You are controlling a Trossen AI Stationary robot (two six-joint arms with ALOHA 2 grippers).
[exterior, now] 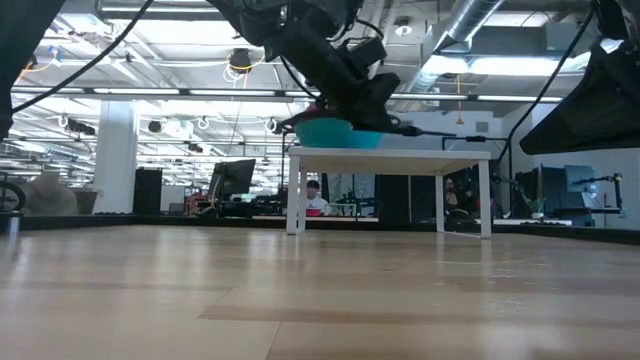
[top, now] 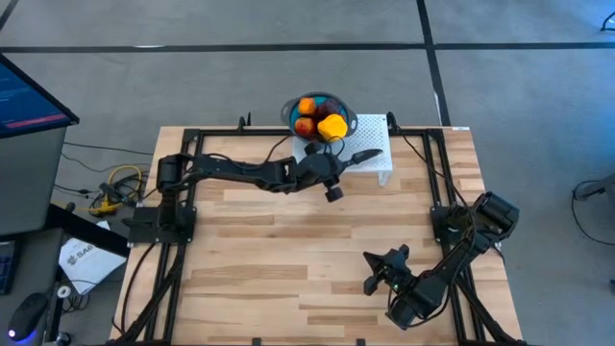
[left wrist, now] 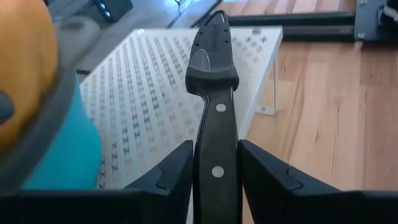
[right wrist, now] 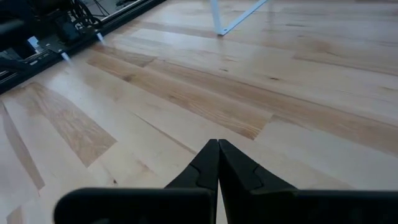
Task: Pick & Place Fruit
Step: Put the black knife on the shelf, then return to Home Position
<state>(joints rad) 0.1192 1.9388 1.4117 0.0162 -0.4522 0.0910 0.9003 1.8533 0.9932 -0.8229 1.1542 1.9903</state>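
Now the left gripper (top: 338, 165) is clamped on the handle of the black knife (left wrist: 214, 124). In the left wrist view the two dark fingers (left wrist: 177, 171) press on both sides of this handle, and the two metal rivets of the handle show between them. Beyond the fingers the knife continues forward, and its blade points over the white perforated stand (left wrist: 161, 74), which lies under and ahead of the gripper. Just beside the gripper, on one side, is the blue bowl (top: 321, 116), very close to the fingers. The bowl stands on the white stand, at the far edge of the wooden table (top: 288, 250). The fruit (top: 319, 115) is inside this bowl: some orange pieces, one red piece and a yellow blocky piece (top: 332, 126) on the side nearest to the gripper. In the low view the left arm reaches down to the bowl on top of the stand.

The right gripper (right wrist: 217, 168) waits well apart from all this, low over the bare table at the near right corner. Its fingers are together, with no thing between them.
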